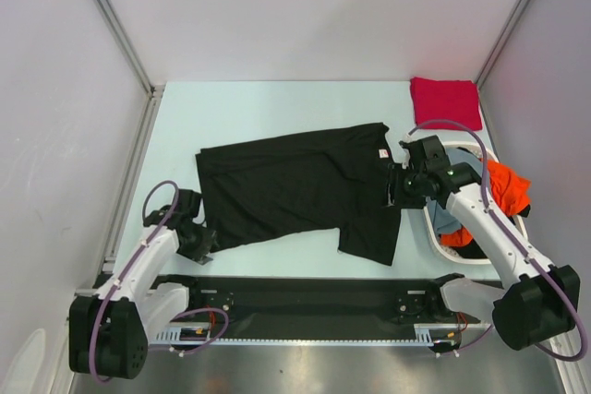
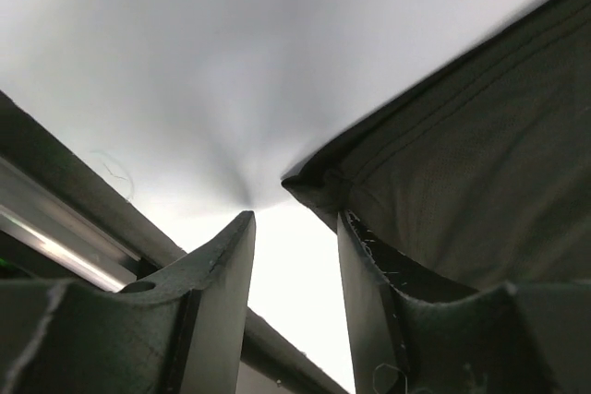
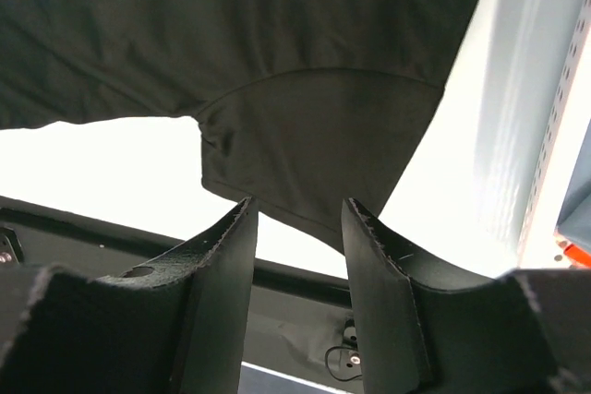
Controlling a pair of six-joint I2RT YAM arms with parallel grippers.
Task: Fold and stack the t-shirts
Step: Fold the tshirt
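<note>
Black t-shirt (image 1: 295, 186) lies between left gripper (image 1: 205, 244) and right gripper (image 1: 394, 187), both low.

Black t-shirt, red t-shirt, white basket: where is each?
black t-shirt (image 1: 286, 186): top view, middle of its body.
red t-shirt (image 1: 446, 101): top view, centre of the folded cloth.
white basket (image 1: 471, 260): top view, near rim.

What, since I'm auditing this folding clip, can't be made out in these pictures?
Top view: the right arm and the orange tee hide much of the basket inside.
Top view: the black tee has a neck label too small to read.
Left wrist view: frame edge cuts off the black tee.
</note>
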